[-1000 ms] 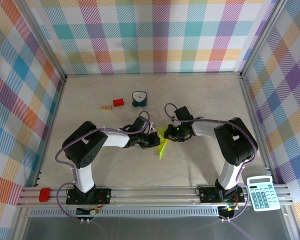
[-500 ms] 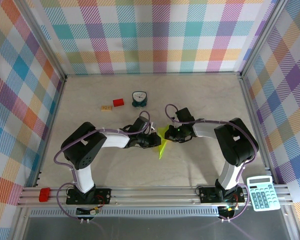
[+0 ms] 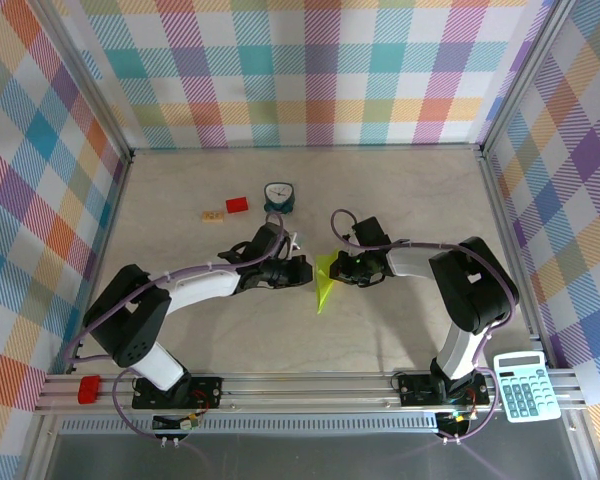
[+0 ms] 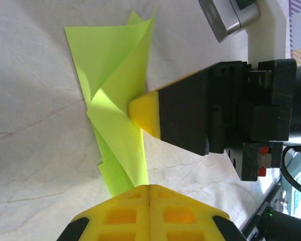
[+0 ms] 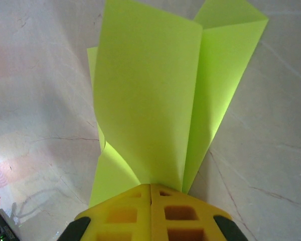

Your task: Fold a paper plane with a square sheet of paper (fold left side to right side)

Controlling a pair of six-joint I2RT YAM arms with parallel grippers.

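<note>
At the middle of the pale marbled surface (image 3: 400,200), between the two arms, the work is catalogued as follows.

Left arm (image 3: 195,290) and right arm (image 3: 460,280): both are reached inward, so that their tips are brought close on either side of the paper.

Square sheet of paper (image 3: 324,285): lime yellow-green and no longer square. It is creased into a narrow pointed form, with the point directed toward the near edge. Several layers are seen overlapped, so the early folds are judged done. One panel is held up off the surface and not pressed flat. The left-to-right fold is therefore judged begun but not closed. Flattening the crease and any further shaping are reckoned as left.

Right gripper (image 3: 338,268): the jaws are closed on the raised panel, which is seen in the wrist view to rise straight out from between them.

Left gripper (image 3: 298,272): the jaws are pressed together and raised clear of the sheet, to its left. No paper is pinched.

Teal clock (image 3: 278,197) and red block (image 3: 237,205): both are set well apart, toward the far side, and are not involved.
</note>
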